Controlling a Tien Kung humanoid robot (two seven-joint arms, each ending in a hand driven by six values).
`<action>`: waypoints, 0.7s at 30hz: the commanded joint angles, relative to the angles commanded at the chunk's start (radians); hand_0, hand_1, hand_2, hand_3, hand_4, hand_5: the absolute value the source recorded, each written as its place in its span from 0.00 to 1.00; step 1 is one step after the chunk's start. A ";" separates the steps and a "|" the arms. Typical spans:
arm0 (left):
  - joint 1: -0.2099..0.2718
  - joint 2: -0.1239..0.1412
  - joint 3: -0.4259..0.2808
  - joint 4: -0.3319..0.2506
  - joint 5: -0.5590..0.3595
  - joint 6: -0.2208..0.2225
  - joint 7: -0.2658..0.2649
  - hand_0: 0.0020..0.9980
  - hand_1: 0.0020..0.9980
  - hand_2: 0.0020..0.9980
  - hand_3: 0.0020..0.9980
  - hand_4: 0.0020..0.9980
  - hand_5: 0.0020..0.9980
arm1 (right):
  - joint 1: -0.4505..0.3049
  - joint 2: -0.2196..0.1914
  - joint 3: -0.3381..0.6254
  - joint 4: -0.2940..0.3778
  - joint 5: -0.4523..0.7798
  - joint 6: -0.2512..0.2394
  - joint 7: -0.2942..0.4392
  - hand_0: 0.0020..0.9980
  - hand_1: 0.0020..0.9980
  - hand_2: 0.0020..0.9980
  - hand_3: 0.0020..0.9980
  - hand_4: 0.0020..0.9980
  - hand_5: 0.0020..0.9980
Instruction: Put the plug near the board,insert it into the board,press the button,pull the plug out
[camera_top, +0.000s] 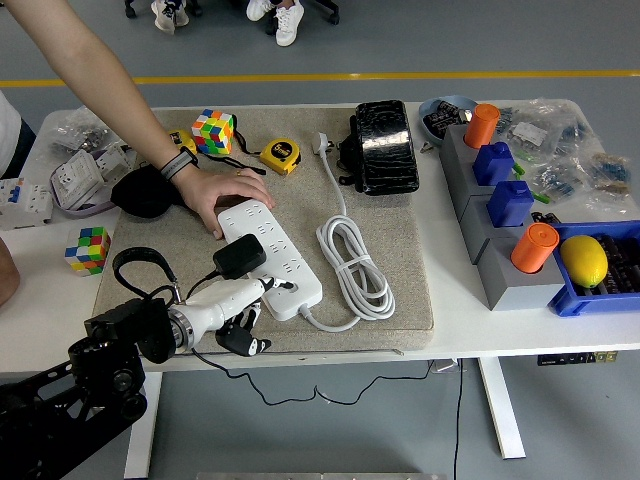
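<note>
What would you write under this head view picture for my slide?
Robot's left hand reaches the white power strip with its black plug while a person's hand steadies it.

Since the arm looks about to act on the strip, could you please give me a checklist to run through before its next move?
1. Black plug seated in the white power strip: ok, it sits on the strip's near part.
2. Strip held steady: ok, the person's hand rests on its far end.
3. Left robot hand at the strip's near end: ok, a fingertip points toward that end.
4. Fingertip actually on the button: cannot tell, contact is too small to see.
5. Strip's white cable clear of the hand: ok, coiled to the right on the mat.
6. Right robot hand: cannot tell, out of view.
</note>
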 joint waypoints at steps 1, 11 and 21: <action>0.002 0.000 -0.005 -0.003 -0.006 0.005 -0.007 0.06 0.08 0.15 0.89 0.77 0.00 | -0.001 0.000 0.002 0.000 -0.002 0.000 0.000 0.50 0.59 0.55 0.51 0.86 0.37; 0.020 -0.003 -0.057 0.034 -0.284 0.126 -0.177 0.05 0.09 0.15 0.84 0.76 0.00 | -0.001 0.002 0.002 0.000 0.000 0.000 0.000 0.50 0.59 0.54 0.51 0.86 0.36; 0.009 -0.020 -0.028 0.178 -0.592 0.387 -0.494 0.07 0.08 0.17 0.65 0.63 0.01 | -0.001 0.002 -0.005 0.000 0.005 0.000 0.000 0.49 0.59 0.54 0.51 0.86 0.36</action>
